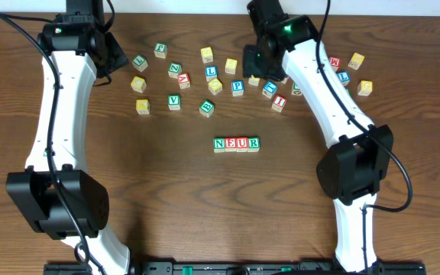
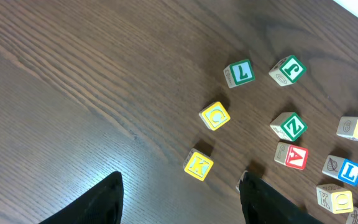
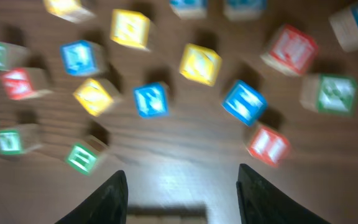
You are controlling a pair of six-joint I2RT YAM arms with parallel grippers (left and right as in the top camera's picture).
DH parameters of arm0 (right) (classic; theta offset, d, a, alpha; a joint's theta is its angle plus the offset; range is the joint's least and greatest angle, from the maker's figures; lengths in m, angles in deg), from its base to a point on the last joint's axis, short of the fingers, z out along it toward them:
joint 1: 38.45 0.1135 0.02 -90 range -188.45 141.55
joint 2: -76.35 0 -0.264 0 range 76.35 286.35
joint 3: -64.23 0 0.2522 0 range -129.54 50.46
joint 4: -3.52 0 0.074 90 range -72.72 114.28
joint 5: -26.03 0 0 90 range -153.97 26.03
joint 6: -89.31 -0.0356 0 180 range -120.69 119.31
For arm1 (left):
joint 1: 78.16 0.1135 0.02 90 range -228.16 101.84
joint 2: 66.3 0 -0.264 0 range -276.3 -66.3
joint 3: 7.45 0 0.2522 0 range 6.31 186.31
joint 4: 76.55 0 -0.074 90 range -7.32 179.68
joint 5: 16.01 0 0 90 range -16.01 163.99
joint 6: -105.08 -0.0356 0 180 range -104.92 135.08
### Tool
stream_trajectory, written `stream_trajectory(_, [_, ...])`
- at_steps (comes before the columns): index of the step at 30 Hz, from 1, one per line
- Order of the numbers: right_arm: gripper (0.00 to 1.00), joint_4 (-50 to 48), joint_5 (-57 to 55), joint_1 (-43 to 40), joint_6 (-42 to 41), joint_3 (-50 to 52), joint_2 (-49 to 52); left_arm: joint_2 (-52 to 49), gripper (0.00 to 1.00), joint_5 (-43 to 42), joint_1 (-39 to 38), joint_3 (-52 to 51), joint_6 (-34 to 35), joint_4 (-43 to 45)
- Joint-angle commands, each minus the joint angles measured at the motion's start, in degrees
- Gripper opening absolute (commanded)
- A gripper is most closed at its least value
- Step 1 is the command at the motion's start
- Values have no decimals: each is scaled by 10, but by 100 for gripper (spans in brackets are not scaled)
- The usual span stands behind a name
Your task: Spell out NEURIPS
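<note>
Four cubes reading N, E, U, R point(image 1: 236, 143) stand in a row at the table's middle; their pale sides point(image 3: 166, 214) show blurred at the bottom of the right wrist view. A red I cube point(image 1: 279, 101) point(image 3: 268, 145) and a blue P cube point(image 1: 237, 87) point(image 3: 151, 100) lie among the loose cubes behind the row. My right gripper point(image 1: 260, 70) point(image 3: 182, 180) hangs open over that cluster, holding nothing. My left gripper point(image 1: 117, 55) point(image 2: 182, 183) is open and empty at the back left, near a yellow K cube point(image 2: 199, 165).
Loose cubes spread across the back: green L point(image 2: 238, 73), green J point(image 2: 288, 69), yellow G point(image 2: 215, 116), red V point(image 2: 291, 156), green E point(image 1: 206, 108), green V point(image 1: 174, 101). A few more cubes sit at the back right point(image 1: 356, 60). Both white arms reach in from the front.
</note>
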Motion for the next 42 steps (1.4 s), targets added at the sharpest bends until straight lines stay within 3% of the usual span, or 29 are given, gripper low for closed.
stream_trajectory(1, [51,33,-27,-23,-47,-12,1,-5,59,8,1,-2,-4,-2])
stream_trajectory(9, [54,68,-23,-62,-75,42,1,-5,59,8,1,-2,-4,-2])
stream_trajectory(20, [49,-47,-19,-68,-78,149,2,-5,60,7,1,-2,-3,-2])
stream_trajectory(21, [48,-58,-18,-68,-78,158,2,-5,61,7,1,-2,-3,-2])
stream_trajectory(22, [48,-70,-16,-68,-78,167,2,-5,73,7,1,-2,-3,-2])
stream_trajectory(23, [47,-78,-14,-68,-78,175,2,-5,78,7,1,-2,-3,-2])
stream_trajectory(26, [46,-106,-4,-67,-78,202,2,-5,84,8,1,-2,-3,-2])
stream_trajectory(27, [46,-112,-4,-67,-78,207,2,-5,95,8,1,-2,-3,-2])
stream_trajectory(28, [46,-117,-4,-67,-76,212,2,-5,98,8,1,-2,-3,-2])
stream_trajectory(42, [45,-141,-6,-58,-37,216,17,-5,98,7,1,-2,-3,-2])
